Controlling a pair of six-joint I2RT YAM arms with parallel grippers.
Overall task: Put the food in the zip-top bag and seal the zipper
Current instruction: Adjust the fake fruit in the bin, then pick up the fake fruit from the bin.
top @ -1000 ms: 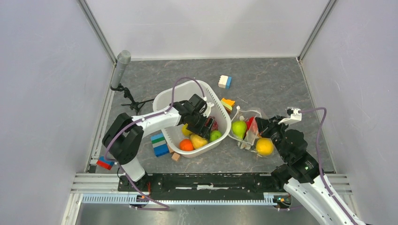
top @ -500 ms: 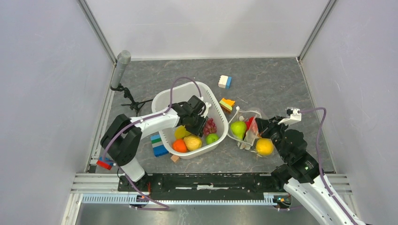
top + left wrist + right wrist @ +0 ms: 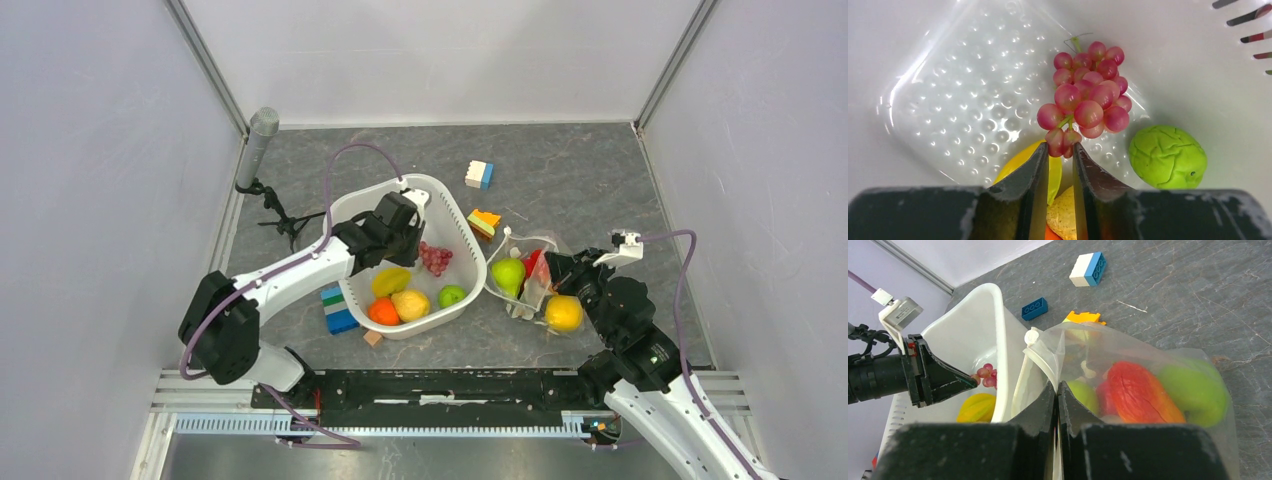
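Grey marbled table (image 3: 580, 180) between white walls, seen from above. A white tub (image 3: 447, 203) sits mid-table, and the left gripper (image 3: 412, 238) reaches into it. The grapes (image 3: 434, 257) lie at its tip. Also in the tub are a yellow fruit (image 3: 390, 280), a pale fruit (image 3: 410, 303), an orange (image 3: 382, 312) and a green fruit (image 3: 452, 295). Just right of the tub lies the bag (image 3: 520, 300), holding a pear (image 3: 509, 272) and a red fruit (image 3: 532, 262). A yellow-orange fruit (image 3: 564, 312) sits at its near end; whether it is inside I cannot tell. The right gripper (image 3: 552, 266) is at the bag. A white-blue block (image 3: 479, 174) lies farther back and an orange block (image 3: 484, 222) sits between tub and bag. A blue-green block (image 3: 338, 308) and a wooden cube (image 3: 373, 338) lie by the tub's near left side.

Left wrist: the fingers (image 3: 1034, 195) stand narrow, the lowest berries of the grapes (image 3: 1087, 95) pinched between their tips. The bunch stretches away over the tub's dimpled floor (image 3: 963, 100). The green fruit (image 3: 1168, 156) is beside it on the right. The yellow fruit (image 3: 1020, 160), pale fruit (image 3: 1062, 215) and orange (image 3: 1054, 235) show behind the fingers.

Right wrist: the right gripper (image 3: 1057, 386) is closed tight on the bag's edge by the zipper (image 3: 1040, 360), a white strip curling up from the tips. Through the plastic show the red fruit (image 3: 1138, 395), the pear (image 3: 1193, 390) and another green shape (image 3: 1083, 395). The tub wall (image 3: 983, 335) touches the bag. Over the tub the left gripper (image 3: 965, 382) holds the grapes (image 3: 987, 375).
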